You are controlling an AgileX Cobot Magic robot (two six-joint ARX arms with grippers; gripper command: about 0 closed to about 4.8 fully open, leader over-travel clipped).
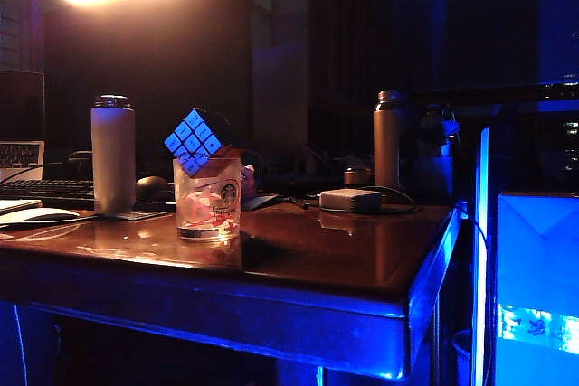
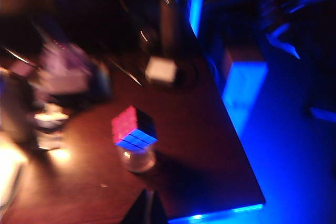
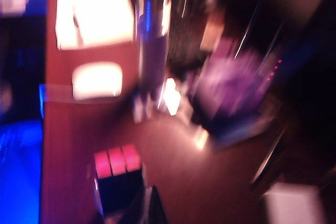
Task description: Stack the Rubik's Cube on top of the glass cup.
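exterior – cube: the rubik's cube [image 1: 194, 141] sits tilted on a corner in the mouth of the glass cup [image 1: 207, 198], one edge resting on the rim, not flat.
exterior – cup: upright on the table [image 1: 344, 250], left of centre, just right of the white bottle [image 1: 113, 155]; a grey box [image 1: 350, 199] and a metallic bottle [image 1: 387, 138] stand farther right.
exterior – arms: neither arm or gripper shows here; nothing touches cube or cup.
exterior – progress: judged done or nearly so; the cube is on the cup, only crooked, so what may be left is the arms clearing away.
left wrist – scene: blurred; the cube [image 2: 134, 128] is seen from above on the cup [image 2: 138, 160], near the table's blue-lit edge.
left wrist – left gripper: the left gripper [image 2: 145, 209] shows only as a dark tip, apart from the cube; open or clenched, cannot tell; nothing visibly held.
right wrist – scene: heavily blurred; the cube [image 3: 118, 179] shows a pink top row.
right wrist – right gripper: the right gripper [image 3: 149, 208] is a dark tip just beside the cube, clenched together and empty as far as can be seen.
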